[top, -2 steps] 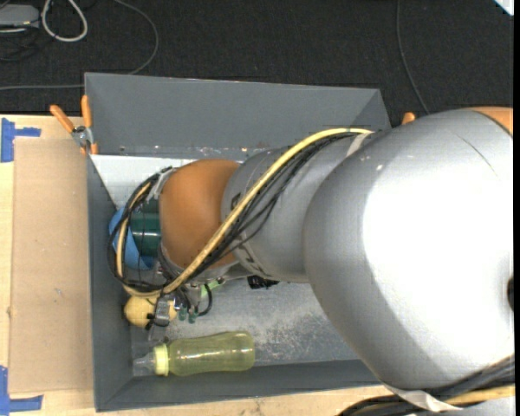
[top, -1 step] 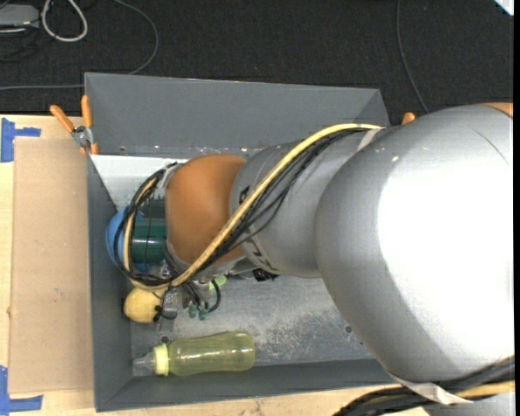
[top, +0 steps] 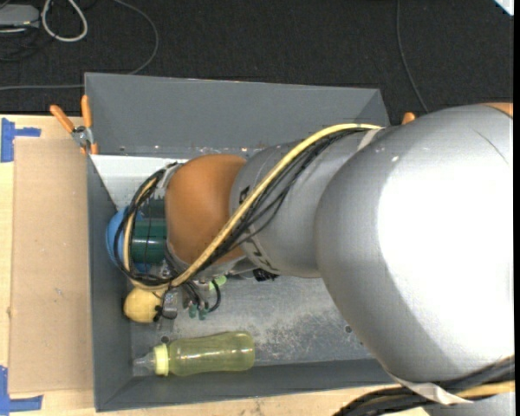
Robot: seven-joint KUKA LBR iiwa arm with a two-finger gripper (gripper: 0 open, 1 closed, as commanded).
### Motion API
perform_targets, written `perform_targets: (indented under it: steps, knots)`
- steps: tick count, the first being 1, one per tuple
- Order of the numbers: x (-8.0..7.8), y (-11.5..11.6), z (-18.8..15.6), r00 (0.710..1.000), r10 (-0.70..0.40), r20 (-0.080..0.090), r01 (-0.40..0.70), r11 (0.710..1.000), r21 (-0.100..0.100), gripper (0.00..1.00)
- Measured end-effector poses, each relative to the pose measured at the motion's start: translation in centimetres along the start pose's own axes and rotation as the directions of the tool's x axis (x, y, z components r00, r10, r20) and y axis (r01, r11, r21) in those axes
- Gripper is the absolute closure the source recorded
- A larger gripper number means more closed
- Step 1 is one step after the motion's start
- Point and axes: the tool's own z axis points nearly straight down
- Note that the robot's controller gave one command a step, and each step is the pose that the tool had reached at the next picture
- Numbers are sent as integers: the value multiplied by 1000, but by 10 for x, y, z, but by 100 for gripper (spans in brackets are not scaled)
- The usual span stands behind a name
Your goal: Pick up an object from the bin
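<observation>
The arm (top: 399, 232) is reaching across the grey bin (top: 234, 111), covering most of its floor. The gripper (top: 189, 303) is hanging low near the bin's left wall, and I cannot tell whether it is released or clenched. This is looking like the approach before a grasp. A pale yellow-green bottle (top: 206, 354) is lying along the bin's bottom edge, near the gripper. A small yellow round thing (top: 139, 307) is sitting just beside the gripper, towards the left wall. The next move is calling for centring over one of them.
</observation>
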Motion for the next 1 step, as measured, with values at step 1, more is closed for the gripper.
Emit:
perform_targets:
  steps: [1]
  knots:
    - [1, -1, -11, 1000, 1, -3, -1, 1000, 1, 100]
